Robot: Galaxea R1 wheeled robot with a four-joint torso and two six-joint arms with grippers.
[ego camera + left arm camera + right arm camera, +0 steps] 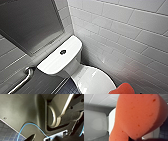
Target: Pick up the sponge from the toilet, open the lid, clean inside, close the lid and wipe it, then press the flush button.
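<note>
The white toilet [75, 67] stands in the corner, its cistern top carrying the dark round flush button [63, 52]. The white oval lid [93, 81] lies shut over the bowl. The orange-red sponge [125, 89] hangs at the lid's near right edge. In the right wrist view the sponge [137, 116] looms large and close, with my right gripper [135, 139] shut on its narrow waist; behind it are the cistern [95, 124] and a strip of the lid [111, 121]. My left gripper is open and holds nothing.
White tiled walls [125, 30] close in behind and to the right of the toilet. A steel panel [30, 22] and a metal grab rail [23, 80] are on the left. Dark tiled floor [7, 134] lies below, and a blue cable [31, 124] runs over my own body.
</note>
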